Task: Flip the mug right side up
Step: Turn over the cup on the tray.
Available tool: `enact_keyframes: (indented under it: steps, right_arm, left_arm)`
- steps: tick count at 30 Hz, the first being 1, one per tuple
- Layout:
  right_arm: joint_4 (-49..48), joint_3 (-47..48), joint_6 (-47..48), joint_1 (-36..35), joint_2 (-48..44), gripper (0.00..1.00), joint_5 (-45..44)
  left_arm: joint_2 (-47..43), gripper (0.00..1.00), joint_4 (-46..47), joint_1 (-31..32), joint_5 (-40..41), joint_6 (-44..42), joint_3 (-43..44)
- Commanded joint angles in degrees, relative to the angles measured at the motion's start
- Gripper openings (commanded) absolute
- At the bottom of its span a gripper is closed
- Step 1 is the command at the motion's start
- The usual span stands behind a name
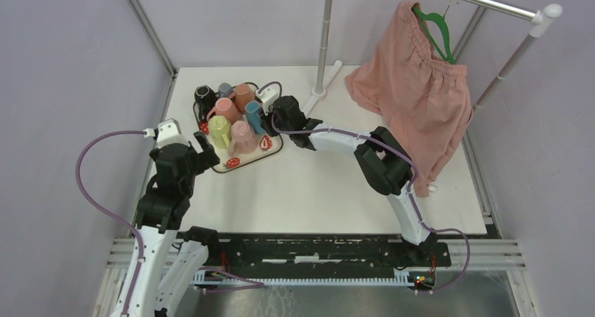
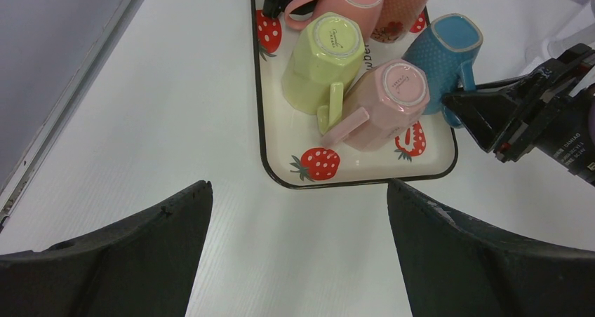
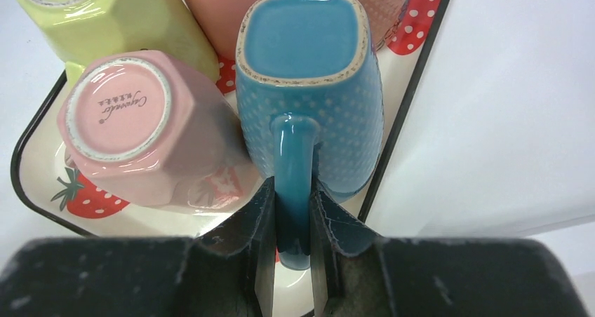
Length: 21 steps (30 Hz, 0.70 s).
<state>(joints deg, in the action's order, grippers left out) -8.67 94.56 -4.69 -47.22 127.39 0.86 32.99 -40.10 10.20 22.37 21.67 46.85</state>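
A blue dotted mug (image 3: 309, 85) stands upside down at the right edge of a strawberry-print tray (image 3: 35, 184), its base facing up. It also shows in the top view (image 1: 254, 115) and the left wrist view (image 2: 443, 61). My right gripper (image 3: 291, 212) is shut on the blue mug's handle (image 3: 293, 184), one finger on each side. My left gripper (image 2: 298, 212) is open and empty above bare table, just short of the tray's near edge (image 2: 351, 183).
Several other mugs stand upside down on the tray: a pink one (image 3: 133, 135), a yellow-green one (image 3: 105, 15), a salmon one (image 2: 351, 1) and more behind. A pole stand (image 1: 323, 43) and a pink garment on a rail (image 1: 414, 92) are at the back right.
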Motion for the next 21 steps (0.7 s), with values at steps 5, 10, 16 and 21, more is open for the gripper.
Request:
enact_keyframes:
  steps: [5, 10, 16, 21]
  right_arm:
    - [-9.1, -3.9, -1.7, 0.4, -9.4, 0.00, 0.1]
    - [-10.1, -7.1, -2.2, 0.5, -12.4, 0.00, -0.1]
    - [-11.9, -14.0, -3.5, 1.3, -18.6, 0.00, -0.5]
    - [-13.1, -23.0, -4.0, 2.1, -27.0, 0.00, -2.4]
  left_arm:
    - [-0.1, 1.00, 2.2, -0.4, 0.8, 1.5, 0.0]
    - [-0.5, 1.00, 2.3, -0.4, 0.7, 1.4, -0.1]
    - [-1.9, 1.00, 2.9, -0.4, -0.2, 0.9, -0.6]
    - [-2.5, 1.00, 4.0, -0.4, -4.8, -0.2, -0.2]
